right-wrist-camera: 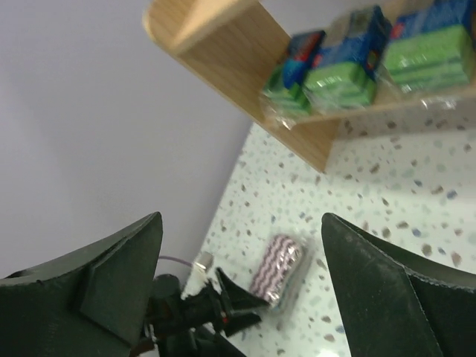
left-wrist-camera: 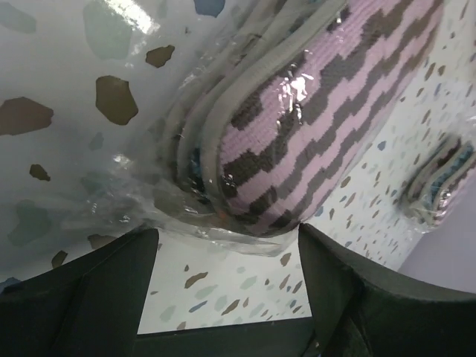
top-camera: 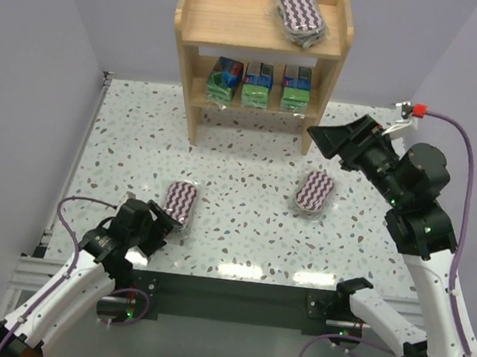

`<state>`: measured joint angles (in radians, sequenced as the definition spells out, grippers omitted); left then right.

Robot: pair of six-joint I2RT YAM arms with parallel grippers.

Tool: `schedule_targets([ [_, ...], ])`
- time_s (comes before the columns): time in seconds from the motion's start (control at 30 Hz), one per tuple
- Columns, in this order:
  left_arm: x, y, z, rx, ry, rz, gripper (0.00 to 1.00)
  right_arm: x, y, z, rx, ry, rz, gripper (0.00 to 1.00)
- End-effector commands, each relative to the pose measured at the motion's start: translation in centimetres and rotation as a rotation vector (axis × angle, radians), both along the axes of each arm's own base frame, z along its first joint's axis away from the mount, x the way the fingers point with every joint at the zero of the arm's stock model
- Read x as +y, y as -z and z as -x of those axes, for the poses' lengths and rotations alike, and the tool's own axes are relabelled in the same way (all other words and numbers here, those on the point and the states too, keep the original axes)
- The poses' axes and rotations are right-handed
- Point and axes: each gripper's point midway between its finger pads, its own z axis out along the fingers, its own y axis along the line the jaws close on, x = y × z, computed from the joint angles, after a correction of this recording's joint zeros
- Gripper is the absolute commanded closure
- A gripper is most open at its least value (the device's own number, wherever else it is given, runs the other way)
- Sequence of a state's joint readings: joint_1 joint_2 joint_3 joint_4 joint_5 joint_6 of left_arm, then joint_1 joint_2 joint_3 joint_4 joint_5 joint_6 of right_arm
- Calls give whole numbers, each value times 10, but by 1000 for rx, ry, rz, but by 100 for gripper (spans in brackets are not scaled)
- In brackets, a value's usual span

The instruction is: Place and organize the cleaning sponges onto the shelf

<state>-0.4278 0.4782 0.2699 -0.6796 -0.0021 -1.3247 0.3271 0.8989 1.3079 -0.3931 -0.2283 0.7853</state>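
Three oval purple-and-white zigzag pads show. One [top-camera: 300, 16] lies on the top tier of the wooden shelf [top-camera: 190, 50]. One [top-camera: 314, 192] lies on the table right of centre. One [top-camera: 180, 202] lies at front left. My left gripper [top-camera: 164, 220] is open, low over that pad's near end; in the left wrist view the pad [left-wrist-camera: 320, 126] fills the space just ahead of the open gripper [left-wrist-camera: 227, 234]. Three green-and-blue packs [top-camera: 257, 84] stand in a row on the lower tier. My right gripper [top-camera: 318, 138] is open and empty, raised by the shelf's right side.
The right wrist view shows the packs [right-wrist-camera: 338, 78] on the lower tier, the front-left pad [right-wrist-camera: 279, 268] and the left gripper [right-wrist-camera: 216, 309] beside it. The other table pad shows at the right of the left wrist view [left-wrist-camera: 439, 178]. White walls close in the speckled table [top-camera: 241, 238].
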Motion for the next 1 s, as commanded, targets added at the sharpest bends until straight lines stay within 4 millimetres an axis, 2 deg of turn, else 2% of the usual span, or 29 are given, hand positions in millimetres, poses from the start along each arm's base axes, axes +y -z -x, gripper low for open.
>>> schedule_targets([
  [0.0, -3, -23, -21, -78, -131, 105, 18, 2, 91, 6, 220, -48, 154, 9],
  [0.03, -3, -25, -25, -96, -141, 112, 18, 0, 103, 9, 242, -43, 164, 8],
  [0.07, -3, -23, -27, -92, -149, 108, 18, -2, 131, 11, 302, -39, 183, 8],
  [0.13, -8, -22, -33, -111, -142, 131, 17, -2, 149, 18, 336, -54, 183, 8],
  [0.17, -11, -12, -30, -76, -130, 134, 17, 0, 168, 22, 380, -68, 191, 8],
  [0.2, -14, -10, -31, -72, -122, 142, 17, -1, 174, 26, 389, -68, 190, 8],
  [0.23, -18, -13, -36, -96, -113, 161, 18, -3, 188, 29, 419, -67, 198, 8],
  [0.37, -16, 4, -37, -63, -118, 126, 20, -8, 208, 36, 454, -53, 211, 8],
  [0.47, -16, 12, -38, -73, -117, 123, 38, -8, 224, 39, 489, -58, 216, 8],
  [0.5, -17, 11, -41, -91, -116, 132, 56, -7, 227, 41, 502, -63, 214, 8],
  [0.57, -18, 14, -40, -94, -109, 139, 75, -8, 237, 44, 525, -65, 219, 8],
  [0.6, -18, 13, -40, -100, -106, 144, 92, -8, 240, 44, 531, -63, 221, 8],
  [0.63, -18, 13, -39, -102, -98, 139, 100, -9, 243, 46, 535, -63, 222, 8],
  [0.7, -19, 7, -38, -106, -81, 130, 100, -9, 245, 47, 540, -63, 226, 8],
  [0.73, -18, 3, -38, -112, -77, 124, 100, -10, 247, 48, 544, -62, 229, 8],
  [0.77, -20, -14, -43, -152, -73, 139, 100, -10, 249, 49, 549, -62, 232, 8],
  [0.83, -21, -31, -43, -188, -54, 144, 100, -11, 251, 50, 553, -62, 236, 8],
  [0.87, -23, -57, -47, -251, -42, 168, 100, -11, 253, 51, 555, -62, 239, 8],
  [0.93, -24, -86, -51, -311, -38, 189, 100, -12, 257, 52, 563, -62, 243, 8],
  [0.97, -27, -118, -56, -383, -28, 214, 100, -12, 258, 53, 566, -63, 244, 8],
])
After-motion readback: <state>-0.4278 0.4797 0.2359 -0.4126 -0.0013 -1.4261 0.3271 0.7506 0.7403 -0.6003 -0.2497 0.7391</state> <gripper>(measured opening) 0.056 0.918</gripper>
